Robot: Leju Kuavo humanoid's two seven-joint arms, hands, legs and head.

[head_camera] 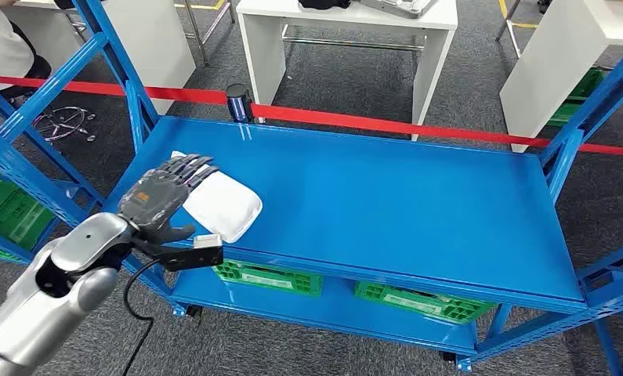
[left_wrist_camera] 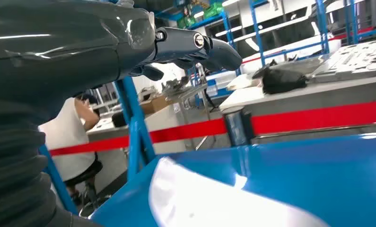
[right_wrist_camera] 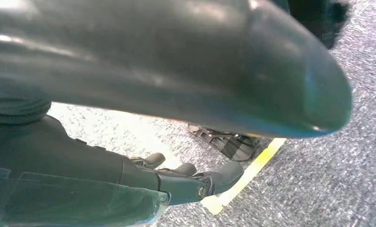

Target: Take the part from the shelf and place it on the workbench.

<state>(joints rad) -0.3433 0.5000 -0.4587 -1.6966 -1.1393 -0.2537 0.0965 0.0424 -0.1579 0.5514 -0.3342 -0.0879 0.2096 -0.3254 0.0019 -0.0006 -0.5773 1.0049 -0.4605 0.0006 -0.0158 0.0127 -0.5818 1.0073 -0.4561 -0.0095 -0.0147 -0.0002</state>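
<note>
- On the blue shelf (head_camera: pixel 386 196), at about 9 o'clock of its top board, lies the white part (head_camera: pixel 223 205), flat and near the front edge.
- Over the part's far-left corner is the left hand (head_camera: pixel 163 200). Its fingers are spread out flat, with the tips over the part's edge. It holds nothing. Whether the tips touch the part is hard to tell.
- From the left wrist view, the fingers (left_wrist_camera: pixel 209 47) stick out above the shelf, and the part shows as a bright white patch (left_wrist_camera: pixel 209 203) below them.
- Behind the shelf, at 12 o'clock, a red tape (head_camera: pixel 371 124) runs across, with white tables (head_camera: pixel 347 31) past it.
- Under the top board sit green crates (head_camera: pixel 269 276).
- The right hand (right_wrist_camera: pixel 176 177) hangs down over grey carpet by a yellow floor line (right_wrist_camera: pixel 252 170). Its fingers are a bit bent and apart, with nothing in them.
- The job looks like it is just starting. The part is not picked up yet. Grabbing it, lifting it and taking it to the workbench are all left to do.
- No words or labels can be read anywhere.
</note>
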